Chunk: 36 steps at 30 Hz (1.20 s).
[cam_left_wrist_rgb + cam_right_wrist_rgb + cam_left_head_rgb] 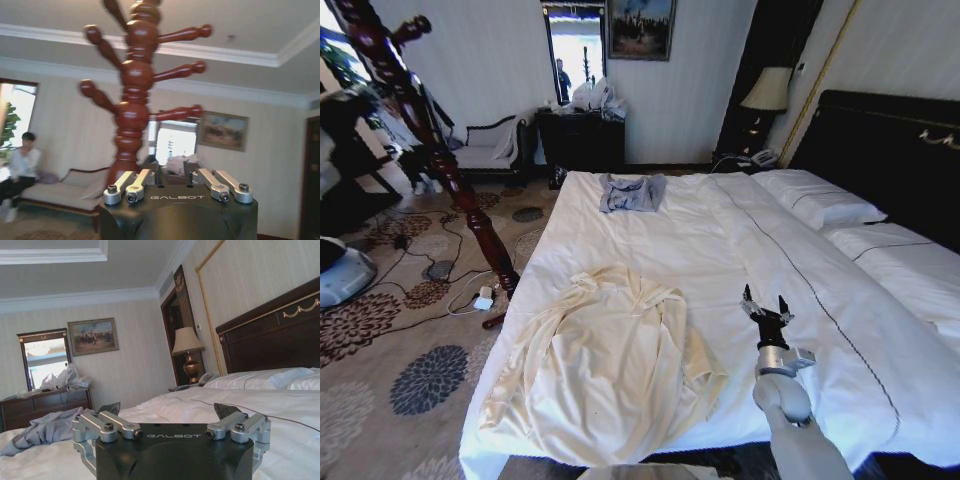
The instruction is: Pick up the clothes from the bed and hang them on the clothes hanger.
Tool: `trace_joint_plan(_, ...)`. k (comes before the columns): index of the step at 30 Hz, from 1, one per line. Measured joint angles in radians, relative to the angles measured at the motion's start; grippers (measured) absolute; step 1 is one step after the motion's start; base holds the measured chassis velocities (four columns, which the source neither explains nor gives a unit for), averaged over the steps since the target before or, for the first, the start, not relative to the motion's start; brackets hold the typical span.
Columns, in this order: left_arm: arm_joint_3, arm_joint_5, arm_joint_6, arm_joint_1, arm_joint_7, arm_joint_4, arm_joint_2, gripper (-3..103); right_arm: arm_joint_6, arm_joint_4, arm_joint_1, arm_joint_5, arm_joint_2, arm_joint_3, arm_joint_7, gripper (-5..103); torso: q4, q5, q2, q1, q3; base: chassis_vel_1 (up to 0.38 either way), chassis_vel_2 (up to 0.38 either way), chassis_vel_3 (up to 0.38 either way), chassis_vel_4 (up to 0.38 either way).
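Cream robe (610,370) lies spread flat on the near left part of the white bed (740,240), untouched. Right claw (766,310) hovers over the sheet just right of it, fingers apart, empty. Left claw (176,192) is raised before the red-brown coat stand (134,95), fingers apart, empty.

Cream robe (610,365) spread flat on white bed (720,250) near edge, red-brown hanger (440,160) beside bed

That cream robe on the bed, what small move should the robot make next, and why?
Probably swing the right hand across toward the cream robe. The hand hovers open over bare sheet of the bed beside it, holding nothing, and the robe lies spread flat, untouched.
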<state>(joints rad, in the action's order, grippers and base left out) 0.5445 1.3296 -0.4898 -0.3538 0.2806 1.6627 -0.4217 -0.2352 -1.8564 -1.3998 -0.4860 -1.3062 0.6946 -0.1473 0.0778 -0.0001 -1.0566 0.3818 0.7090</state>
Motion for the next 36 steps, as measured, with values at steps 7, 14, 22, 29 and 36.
trace_joint_plan(7, -0.083, 0.008, -0.028, 0.094, 0.092, -0.088, -0.042, 57, -0.001, -0.002, -0.004, 0.002, 0.001, -0.004, 0.000, 100, 0.0001, 0.0000, 0.000, 0.000, 0.000, 0.000, 0.000, 0.000, 0.000)
trace_joint_plan(14, -0.232, 0.008, -0.071, 0.260, 0.127, -0.193, -0.122, 79, -0.001, 0.005, -0.001, 0.001, 0.007, 0.002, -0.001, 100, 0.0000, 0.0001, 0.000, 0.000, 0.000, 0.000, 0.000, 0.000, 0.000)
trace_joint_plan(22, -0.429, -0.024, -0.139, 0.503, 0.153, -0.385, -0.234, 100, -0.001, 0.024, 0.003, -0.002, 0.006, 0.014, -0.004, 100, 0.0001, 0.0005, 0.000, 0.000, 0.000, 0.000, 0.000, 0.000, 0.000)
trace_joint_plan(29, -0.483, 0.004, -0.247, 0.602, 0.237, -0.479, -0.289, 100, -0.001, 0.032, 0.000, -0.003, 0.008, 0.038, -0.012, 100, -0.0002, 0.0002, 0.000, 0.000, 0.000, 0.000, 0.000, 0.000, 0.000)
trace_joint_plan(36, -0.489, 0.039, -0.250, 0.629, 0.258, -0.488, -0.295, 93, -0.001, 0.027, -0.012, -0.002, 0.009, 0.046, -0.013, 100, 0.0002, 0.0003, 0.000, 0.000, 0.000, 0.000, 0.000, 0.000, 0.000)
